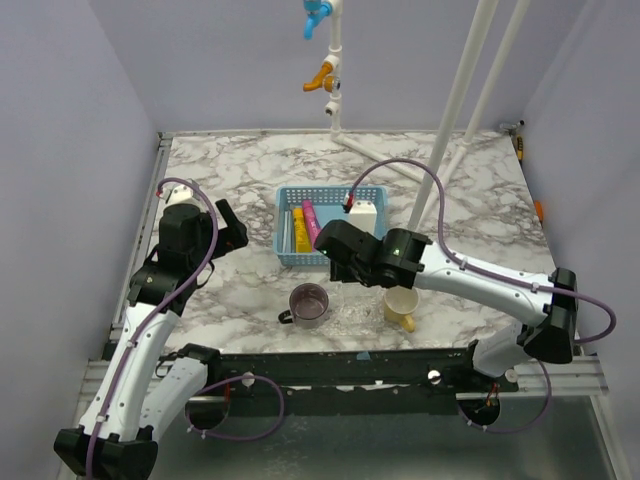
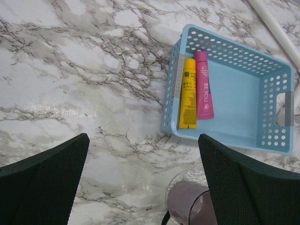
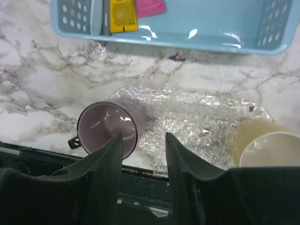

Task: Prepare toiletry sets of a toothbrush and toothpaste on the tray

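A white marble-patterned table (image 1: 230, 170) carries the scene, with two robot arms reaching in from its near edge. The right arm stretches across toward the middle, and the right gripper (image 3: 143, 138) hangs over the near strip of the table with its fingers parted and nothing between them. The left arm is raised at the left side, where the left gripper (image 2: 143, 140) is spread wide and empty above bare marble.

A light-blue mesh basket (image 2: 274, 93) sits at the centre of the table, beyond the right gripper. Just in front of it lies the tray (image 3: 197, 122), a clear, crinkled sheet of plastic that shows mainly by its glare against the marble, directly under and ahead of the right gripper's fingers.

A purple mug (image 3: 107, 126) stands upright at the tray's left end, its handle turned to the near left. A pale yellow mug (image 3: 262, 145) stands at the right end. Whether either rests fully on the plastic cannot be told.

The toothpaste is not on the tray. The yellow tube (image 2: 188, 93) and the magenta-pink tube (image 2: 204, 86) lie flat side by side, touching, on the basket floor along its left wall, the yellow one nearer the wall, and both well apart from either gripper.
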